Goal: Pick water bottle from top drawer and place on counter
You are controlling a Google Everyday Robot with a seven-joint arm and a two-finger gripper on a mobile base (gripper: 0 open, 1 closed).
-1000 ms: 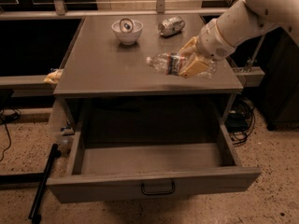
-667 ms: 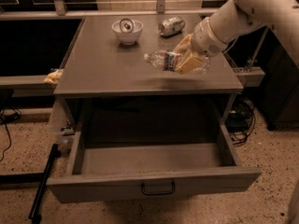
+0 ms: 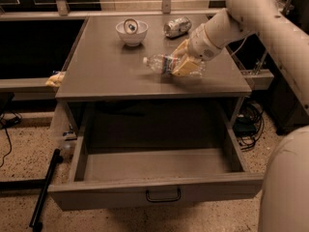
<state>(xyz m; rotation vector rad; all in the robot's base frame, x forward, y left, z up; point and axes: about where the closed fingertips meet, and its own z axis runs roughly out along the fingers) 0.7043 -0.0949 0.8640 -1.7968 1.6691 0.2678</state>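
Note:
The water bottle [image 3: 161, 63] lies on its side, pale cap pointing left, low over the right middle of the counter [image 3: 106, 71]; I cannot tell whether it touches the surface. My gripper [image 3: 182, 65], with yellowish fingers, is shut on the bottle's base end, and the white arm reaches in from the upper right. The top drawer [image 3: 159, 164] is pulled fully open below the counter and shows nothing inside. Its dark wire handle [image 3: 163, 195] is at the centre of the front panel.
A white bowl [image 3: 131, 32] holding a small round object stands at the back of the counter, with a crushed silver can [image 3: 176, 26] to its right. A yellow object [image 3: 54, 79] lies on the ledge at left. A black pole [image 3: 43, 193] and cables [image 3: 248, 124] are on the floor.
My gripper has carried the bottle a little to the left over the counter, and the arm has swung lower into view at the right. The drawer has not moved.

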